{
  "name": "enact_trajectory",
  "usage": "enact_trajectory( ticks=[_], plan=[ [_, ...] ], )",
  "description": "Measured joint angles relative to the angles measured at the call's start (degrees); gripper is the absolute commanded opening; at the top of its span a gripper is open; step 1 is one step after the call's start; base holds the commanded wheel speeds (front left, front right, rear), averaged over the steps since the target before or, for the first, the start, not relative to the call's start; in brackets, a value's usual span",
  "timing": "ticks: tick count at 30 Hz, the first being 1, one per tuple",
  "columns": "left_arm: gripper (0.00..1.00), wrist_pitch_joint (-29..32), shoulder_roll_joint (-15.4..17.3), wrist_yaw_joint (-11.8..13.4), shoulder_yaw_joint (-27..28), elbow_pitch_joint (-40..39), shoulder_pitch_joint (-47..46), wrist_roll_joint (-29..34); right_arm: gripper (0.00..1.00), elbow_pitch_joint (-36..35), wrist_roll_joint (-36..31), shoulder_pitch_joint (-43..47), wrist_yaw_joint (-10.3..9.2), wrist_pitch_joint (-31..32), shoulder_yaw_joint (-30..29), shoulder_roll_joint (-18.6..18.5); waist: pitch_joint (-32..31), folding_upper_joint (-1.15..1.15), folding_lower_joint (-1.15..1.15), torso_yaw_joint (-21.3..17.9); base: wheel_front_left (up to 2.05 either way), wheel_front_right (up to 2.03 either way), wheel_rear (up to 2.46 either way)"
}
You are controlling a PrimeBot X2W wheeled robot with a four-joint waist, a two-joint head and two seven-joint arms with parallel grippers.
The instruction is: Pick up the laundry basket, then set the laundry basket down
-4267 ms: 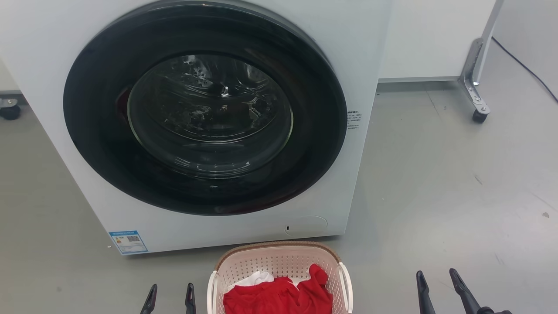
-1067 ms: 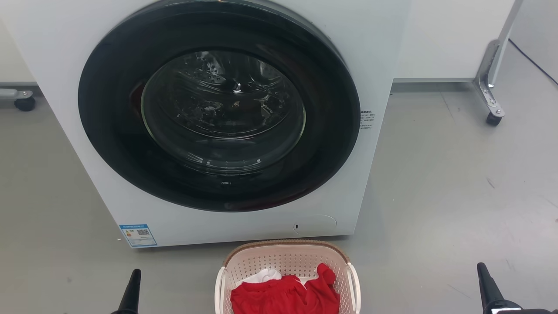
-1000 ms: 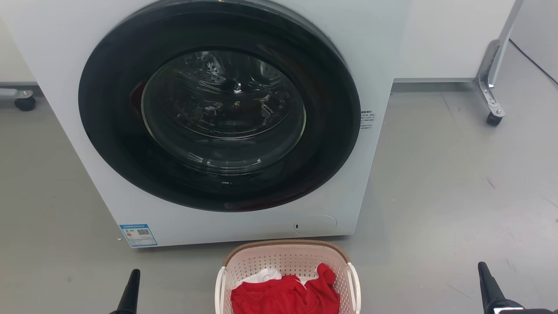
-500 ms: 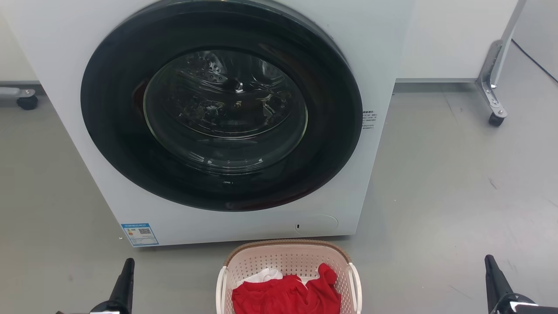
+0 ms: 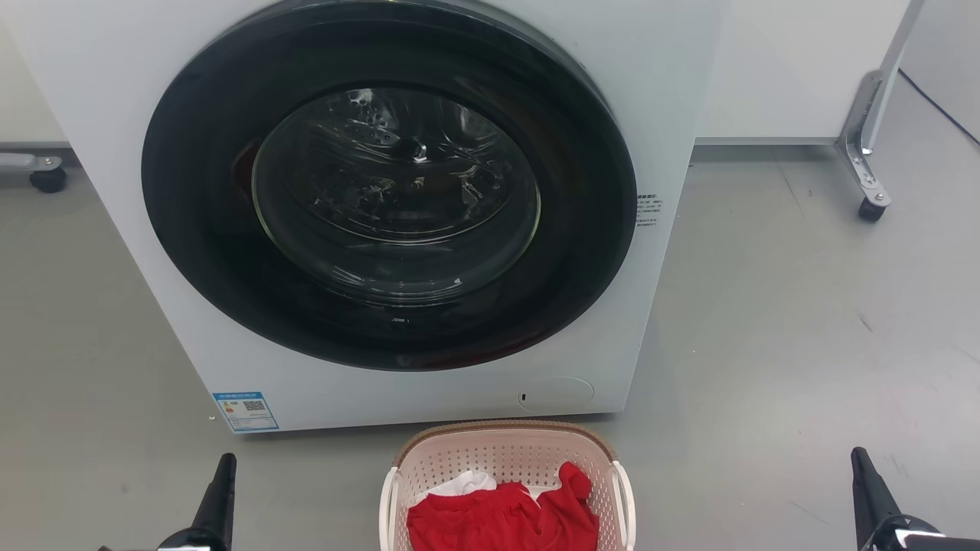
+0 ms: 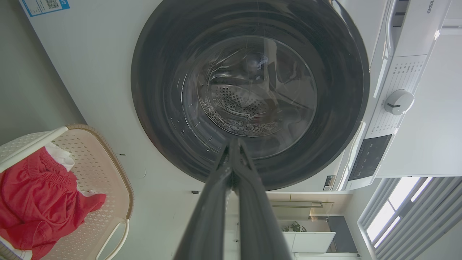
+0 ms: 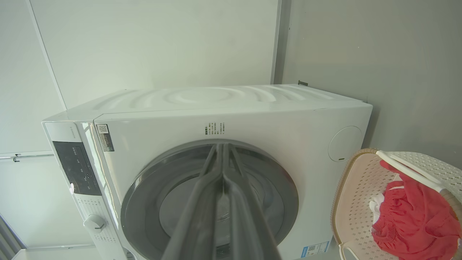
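Left gripper [image 6: 234, 146] and right gripper [image 7: 221, 148] are flanking pale pink-beige perforated plastic laundry basket [image 5: 501, 459], both pinched closed; grabbing unevenly risks tipping it.

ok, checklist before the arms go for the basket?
1. Basket upright on the floor: ok.
2. Clothes inside the rim: ok.
3. Handles free, nothing draped over them: ok.
4. Left gripper open for a handle: not ok, shut, off to the basket's left.
5. Right gripper open for a handle: not ok, shut, off to the basket's right.
6. Far rim apart from the washer: cannot tell, they sit very close.
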Motion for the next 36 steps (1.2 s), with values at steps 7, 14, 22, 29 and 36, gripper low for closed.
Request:
enact_trajectory(
  ticks=[7,14,22,29,36],
  plan=[
    [0.0,0.0,0.0,0.0,0.0,0.0,0.0,0.0,0.0,0.0,0.0,0.0,0.0,0.0,0.0,0.0,0.0,0.0,0.0,0.0,0.0,0.0,0.0],
    [0.0,0.0,0.0,0.0,0.0,0.0,0.0,0.0,0.0,0.0,0.0,0.0,0.0,0.0,0.0,0.0,0.0,0.0,0.0,0.0,0.0,0.0,0.0],
    [0.0,0.0,0.0,0.0,0.0,0.0,0.0,0.0,0.0,0.0,0.0,0.0,0.0,0.0,0.0,0.0,0.0,0.0,0.0,0.0,0.0,0.0,0.0],
    [0.0,0.0,0.0,0.0,0.0,0.0,0.0,0.0,0.0,0.0,0.0,0.0,0.0,0.0,0.0,0.0,0.0,0.0,0.0,0.0,0.0,0.0,0.0],
    [0.0,0.0,0.0,0.0,0.0,0.0,0.0,0.0,0.0,0.0,0.0,0.0,0.0,0.0,0.0,0.0,0.0,0.0,0.0,0.0,0.0,0.0,0.0]
  ],
)
